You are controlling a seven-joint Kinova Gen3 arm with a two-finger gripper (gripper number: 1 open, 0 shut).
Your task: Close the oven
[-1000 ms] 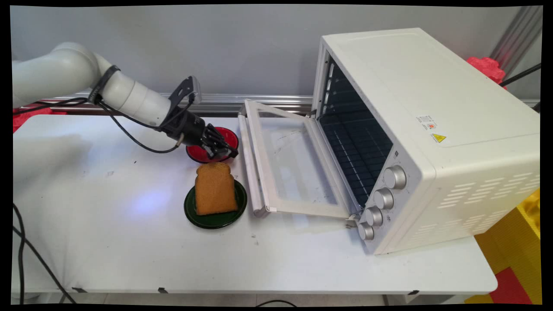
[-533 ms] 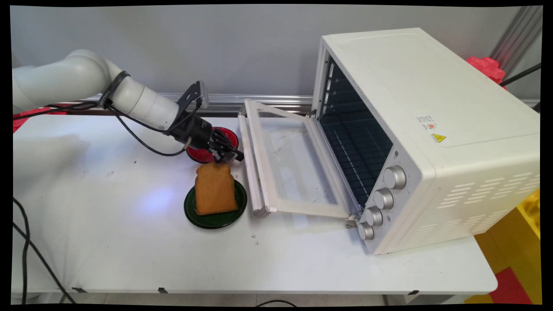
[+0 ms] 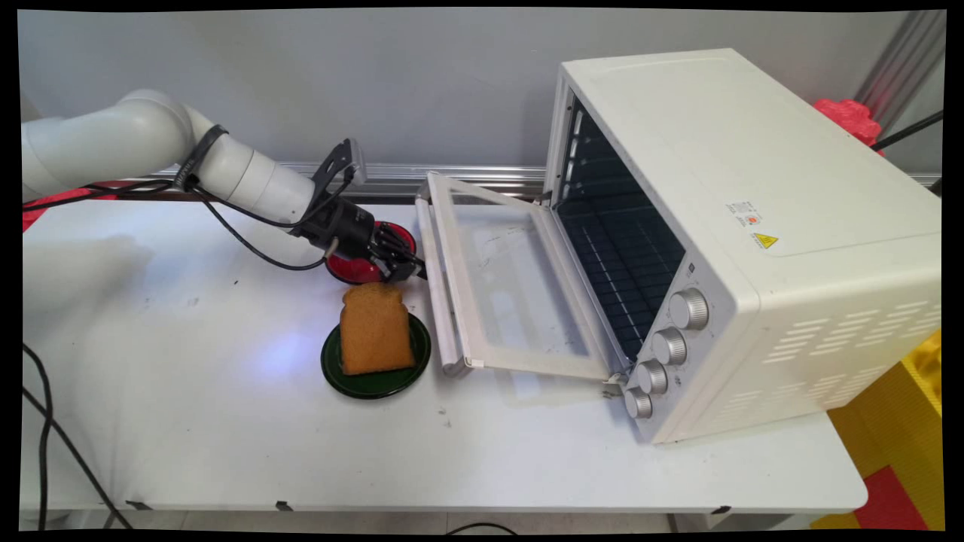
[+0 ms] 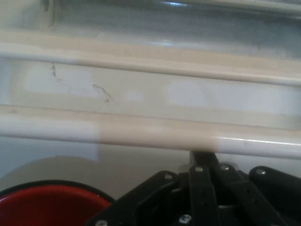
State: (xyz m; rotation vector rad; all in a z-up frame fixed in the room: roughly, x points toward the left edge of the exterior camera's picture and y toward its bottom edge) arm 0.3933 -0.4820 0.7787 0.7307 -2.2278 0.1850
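My black gripper (image 3: 413,269) is low over the table with its fingers shut and nothing between them. Its tip touches or nearly touches the white bar handle (image 3: 437,301) of the toaster oven's door (image 3: 512,293), which hangs open and slopes down toward the table. In the hand view the handle (image 4: 141,134) runs across the picture just beyond the closed gripper (image 4: 202,159). A red bowl (image 3: 348,268) lies under the hand, and its rim (image 4: 47,202) shows at the hand view's lower left. A slice of toast (image 3: 374,329) rests on a dark green plate (image 3: 376,385) just in front of the gripper.
The white toaster oven (image 3: 753,196) fills the table's right half, its dark inside exposed and its knobs (image 3: 666,346) facing front. Black cables hang from the arm and trail at the left edge. Red and yellow items sit beyond the table's right side.
The gripper has moved slightly right, still over the red bowl, its tip closer to the door's handle. The toast, the plate, the bowl and the oven door have stayed put.
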